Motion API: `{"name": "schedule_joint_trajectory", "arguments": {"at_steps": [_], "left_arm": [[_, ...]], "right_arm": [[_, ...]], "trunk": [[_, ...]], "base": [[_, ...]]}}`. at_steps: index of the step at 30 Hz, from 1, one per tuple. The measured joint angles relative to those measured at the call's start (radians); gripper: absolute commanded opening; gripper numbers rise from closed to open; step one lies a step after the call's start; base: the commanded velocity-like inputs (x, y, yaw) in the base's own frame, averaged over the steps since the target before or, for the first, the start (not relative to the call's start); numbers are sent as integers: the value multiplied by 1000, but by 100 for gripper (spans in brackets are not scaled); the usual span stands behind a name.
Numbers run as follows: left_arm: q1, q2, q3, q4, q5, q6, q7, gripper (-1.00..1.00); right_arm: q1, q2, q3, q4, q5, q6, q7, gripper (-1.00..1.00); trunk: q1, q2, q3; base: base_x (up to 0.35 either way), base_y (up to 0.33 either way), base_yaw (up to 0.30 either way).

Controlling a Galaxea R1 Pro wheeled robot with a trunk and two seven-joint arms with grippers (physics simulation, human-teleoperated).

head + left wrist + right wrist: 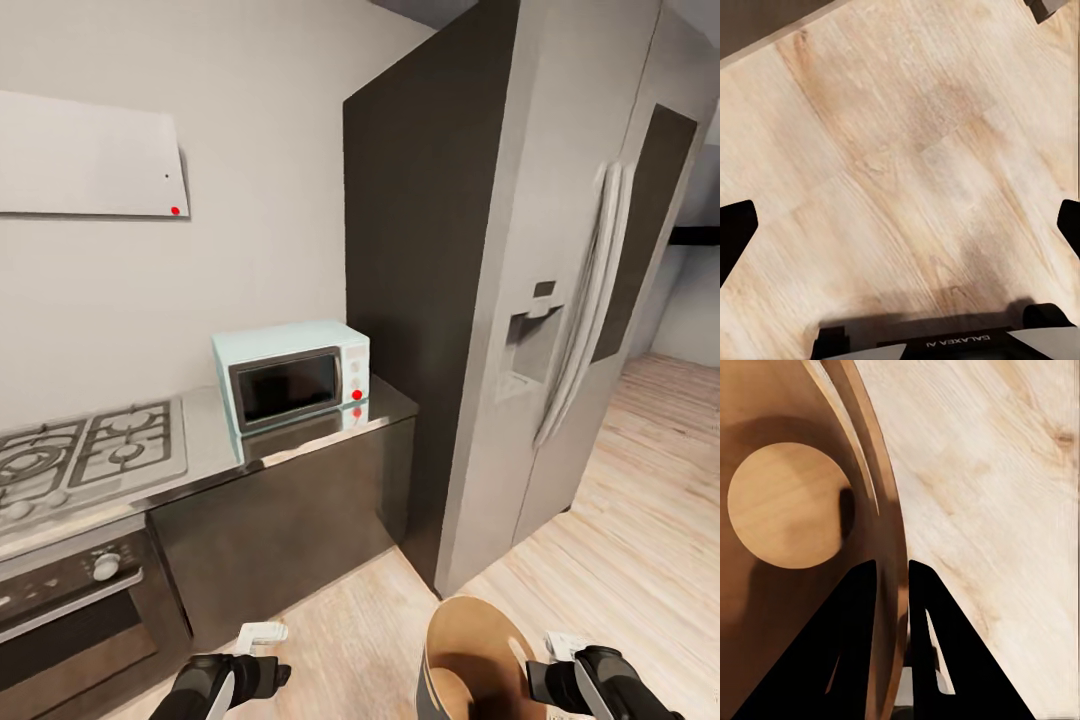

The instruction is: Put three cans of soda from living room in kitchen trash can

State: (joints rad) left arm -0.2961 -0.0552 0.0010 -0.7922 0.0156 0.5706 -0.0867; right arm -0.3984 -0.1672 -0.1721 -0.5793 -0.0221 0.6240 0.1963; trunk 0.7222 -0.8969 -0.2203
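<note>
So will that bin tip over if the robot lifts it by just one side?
Probably it tilts: the right gripper pinches only one wall of the trash can. It looks empty inside, so likely light. The wall looks stiff, not floppy.

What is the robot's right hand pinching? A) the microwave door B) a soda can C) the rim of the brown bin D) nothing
C: the right gripper has one of its fingers inside and one outside the trash can wall, clamped on its rim.
</note>
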Motion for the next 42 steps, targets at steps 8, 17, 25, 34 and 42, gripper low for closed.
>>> {"name": "schedule_joint_trajectory", "arguments": {"at_steps": [8,17,25,34,42], "left_arm": [[0,0,-1,0,1,0,1,100],[0,0,-1,-1,1,0,3,100],[0,0,-1,0,1,-1,5,100],[0,0,-1,1,0,-2,4,100],[0,0,-1,1,-3,-17,4,100]], "right_arm": [[0,1,1,0,0,0,1,-100],[0,2,1,1,-2,-5,0,-100],[0,1,0,5,-3,-55,0,-100],[0,2,1,6,-4,-59,1,-100],[0,2,0,6,-5,-75,1,-100]], "trunk": [[0,0,0],[0,0,0],[0,0,-2],[0,0,-3],[0,0,-3]], "base": [[0,0,-201],[0,0,-189],[0,0,-188],[0,0,-188],[0,0,-188]]}}
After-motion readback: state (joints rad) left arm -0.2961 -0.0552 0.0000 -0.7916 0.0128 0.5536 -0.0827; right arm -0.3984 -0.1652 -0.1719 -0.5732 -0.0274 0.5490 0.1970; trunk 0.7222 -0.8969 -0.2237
